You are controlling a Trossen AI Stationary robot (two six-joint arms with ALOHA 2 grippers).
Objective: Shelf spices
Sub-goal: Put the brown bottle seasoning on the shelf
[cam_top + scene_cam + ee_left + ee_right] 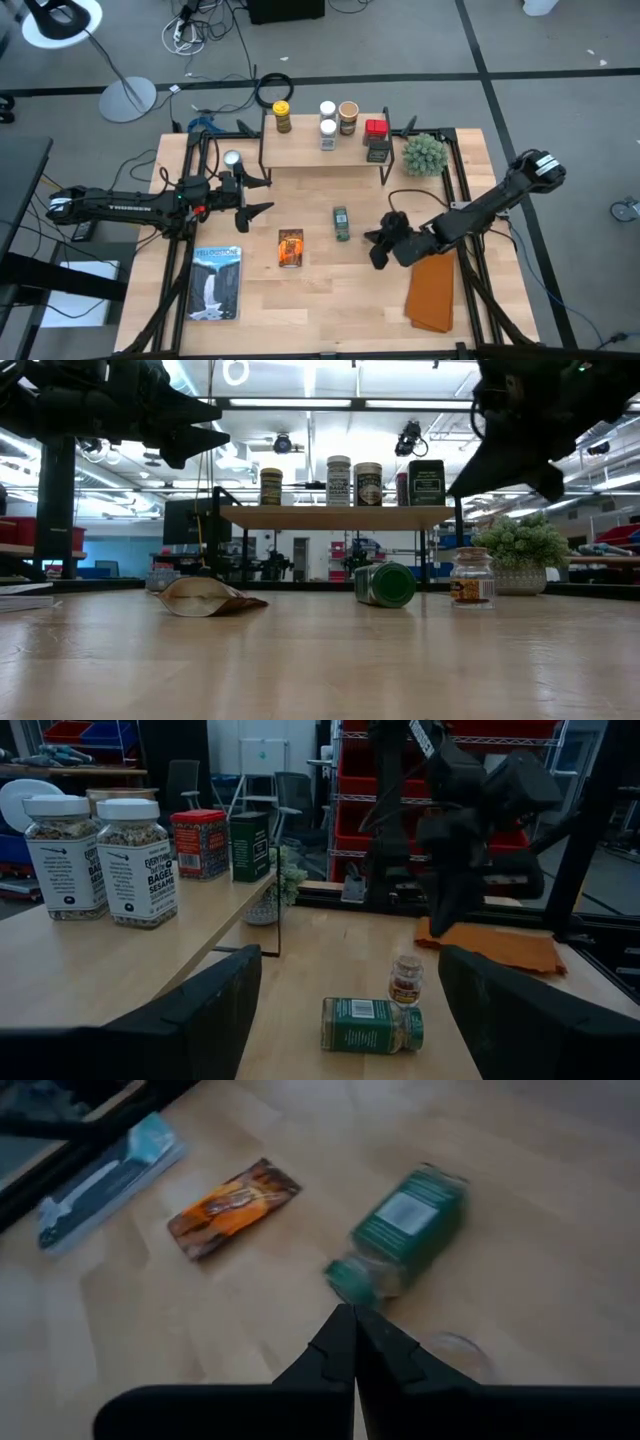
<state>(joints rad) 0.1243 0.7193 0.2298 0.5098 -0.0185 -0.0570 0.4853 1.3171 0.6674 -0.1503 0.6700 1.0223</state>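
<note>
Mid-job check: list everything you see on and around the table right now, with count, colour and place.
shelf: one, light wood on black legs, far middle of the table.
jars on the shelf: four; one yellow-lidded, two white-lidded, one tan-lidded.
red tin: one, on the shelf's right end.
dark box: one, beside the red tin.
green jar: one, lying on its side mid-table.
small clear jar: one, upright on the table near the green jar.
orange packet: one, flat mid-table.
book: one, blue, near left.
orange cloth: one, near right.
plant: one, green, right of the shelf.
silver tin: one, left of the shelf.
left gripper: open, empty, left of the shelf.
right gripper: shut, empty, near the green jar.
</note>
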